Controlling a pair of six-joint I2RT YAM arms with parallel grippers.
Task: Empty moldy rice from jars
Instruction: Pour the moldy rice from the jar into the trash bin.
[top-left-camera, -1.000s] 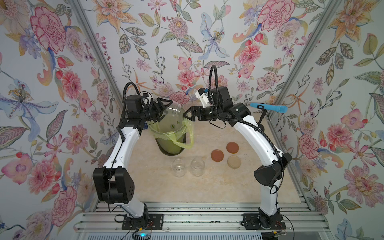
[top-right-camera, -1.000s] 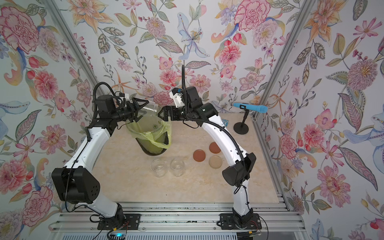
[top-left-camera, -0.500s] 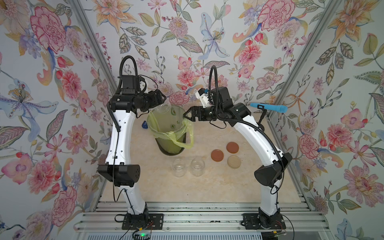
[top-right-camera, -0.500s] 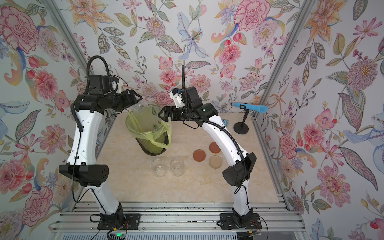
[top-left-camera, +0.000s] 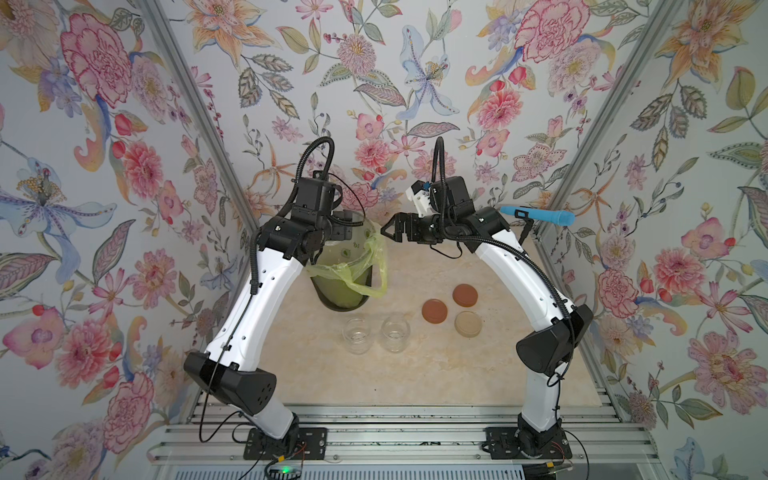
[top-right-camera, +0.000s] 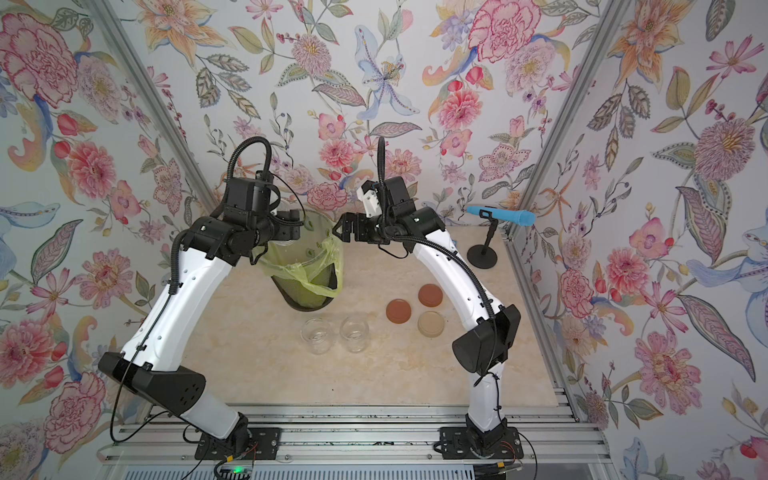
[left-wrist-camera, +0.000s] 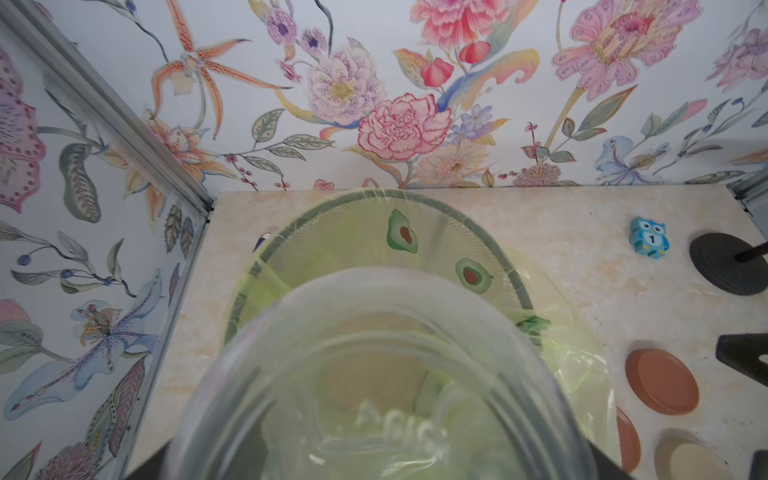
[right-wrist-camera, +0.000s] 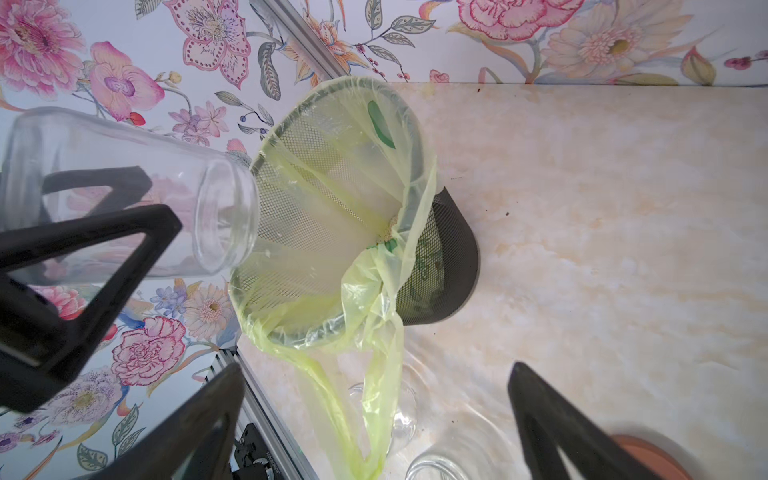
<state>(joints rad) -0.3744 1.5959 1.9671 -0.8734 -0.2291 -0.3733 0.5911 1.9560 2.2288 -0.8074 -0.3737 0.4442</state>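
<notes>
While left end effector (right-wrist-camera: 160, 199) clasps an empty jar (right-wrist-camera: 104, 141) over the bin (right-wrist-camera: 453, 266), right end effector (right-wrist-camera: 376, 368) gapes.

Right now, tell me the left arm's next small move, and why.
Probably keep tilting and shaking the jar over the bin, to get any last rice out. The left gripper holds it tilted with its mouth toward the bin, though the glass looks empty. Two emptied jars already stand upright nearby.

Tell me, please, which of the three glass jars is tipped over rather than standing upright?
The jar gripped in the left fingers, tilted mouth-first toward the bin; the other two jars stand upright on the table.
</notes>
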